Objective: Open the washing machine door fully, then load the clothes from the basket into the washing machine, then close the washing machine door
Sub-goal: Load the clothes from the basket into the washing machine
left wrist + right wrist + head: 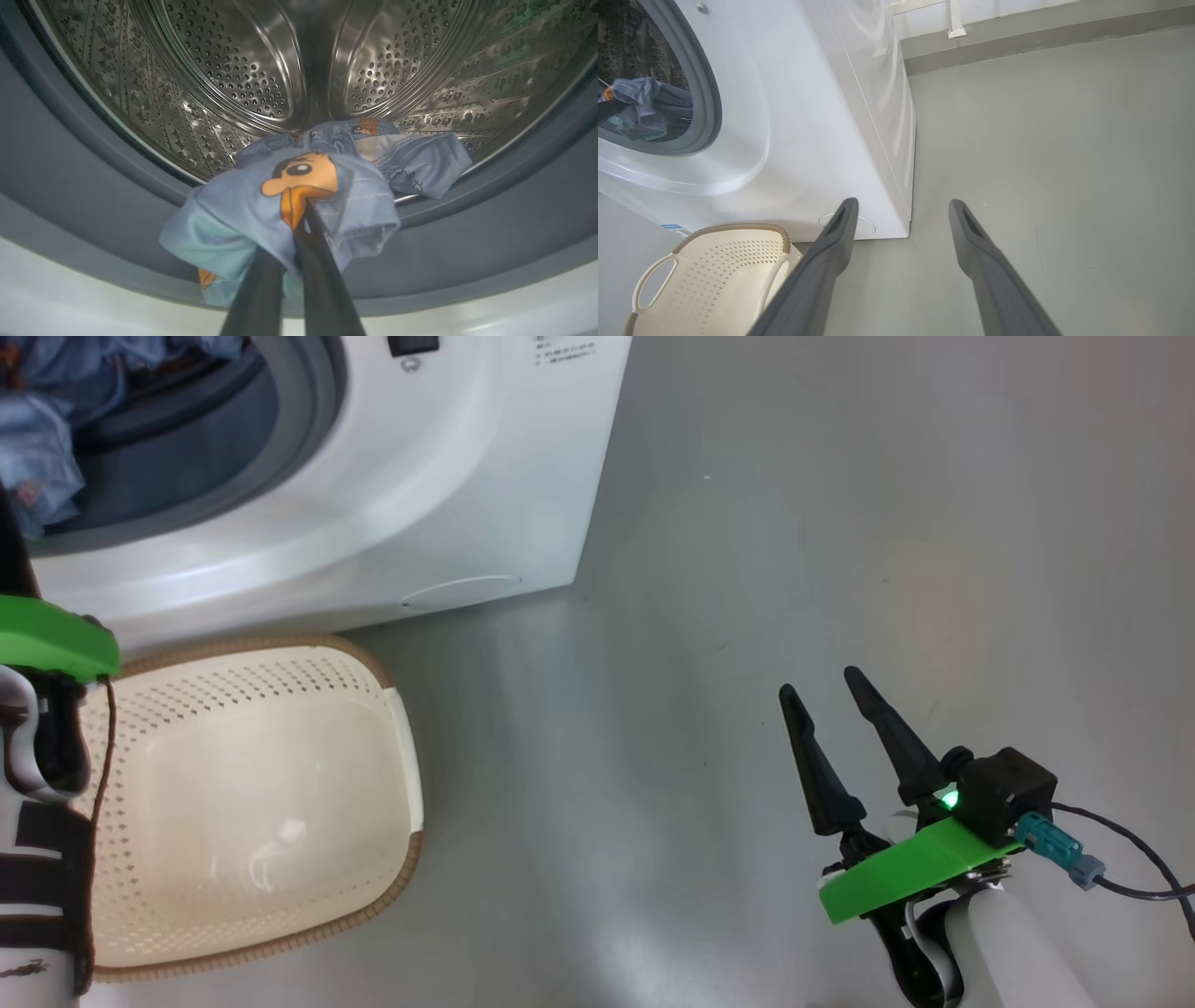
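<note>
Right gripper (822, 683): nearest, low on the right over bare grey floor (794, 523); its two dark fingers stand spread apart with nothing between them, well apart from every task thing. In its own wrist view (902, 205) the gap frames floor and the machine's lower corner.
Basket (397, 887): near left, on the floor just in front of the machine; its cream inside is bare.
Left gripper (303, 214): beyond the basket, at the machine's mouth; fingers pressed together, pinching blue fabric.
Clothes (233, 210): blue cloth with an orange cartoon figure, bunched around the left fingertips, which bite in just below the figure; a fold hangs down over the near lip, the rest trails back into the drum.
Rubber ring (70, 154): grey-blue, under the hanging fold.
Washing machine (420, 495): white, far left, mouth uncovered.
Drum (233, 70): farthest, perforated steel, behind the cloth.
</note>
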### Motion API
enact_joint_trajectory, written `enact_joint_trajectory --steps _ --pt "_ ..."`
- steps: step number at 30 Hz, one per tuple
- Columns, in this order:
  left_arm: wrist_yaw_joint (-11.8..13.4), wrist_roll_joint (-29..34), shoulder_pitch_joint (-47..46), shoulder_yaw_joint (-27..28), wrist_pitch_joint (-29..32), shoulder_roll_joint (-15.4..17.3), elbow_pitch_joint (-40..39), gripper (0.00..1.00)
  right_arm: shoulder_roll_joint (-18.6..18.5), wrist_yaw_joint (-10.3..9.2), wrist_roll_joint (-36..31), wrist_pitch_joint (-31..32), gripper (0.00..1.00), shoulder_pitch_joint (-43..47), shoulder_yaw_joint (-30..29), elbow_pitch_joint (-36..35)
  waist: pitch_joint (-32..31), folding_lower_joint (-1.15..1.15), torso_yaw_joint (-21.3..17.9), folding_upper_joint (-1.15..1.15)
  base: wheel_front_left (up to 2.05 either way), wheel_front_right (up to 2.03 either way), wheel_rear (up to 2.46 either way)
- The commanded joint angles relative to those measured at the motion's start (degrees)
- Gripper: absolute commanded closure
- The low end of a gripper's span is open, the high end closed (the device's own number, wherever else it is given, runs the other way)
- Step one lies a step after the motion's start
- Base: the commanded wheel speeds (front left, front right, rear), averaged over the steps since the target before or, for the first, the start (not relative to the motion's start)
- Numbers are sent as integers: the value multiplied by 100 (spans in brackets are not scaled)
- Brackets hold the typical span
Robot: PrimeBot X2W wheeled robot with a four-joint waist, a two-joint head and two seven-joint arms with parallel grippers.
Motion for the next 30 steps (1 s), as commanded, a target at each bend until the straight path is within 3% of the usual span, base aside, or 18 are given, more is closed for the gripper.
enact_joint_trajectory --steps 1,30 --pt "26 57 -5 107 -30 283 -160 100 4 9 14 -28 0 144 152 -94 -49 0 -13 0 0 0 0" --pt "37 387 -2445 -459 388 788 1115 100 69 9 114 -28 0 28 156 -284 997 0 -450 0 0 0 0"
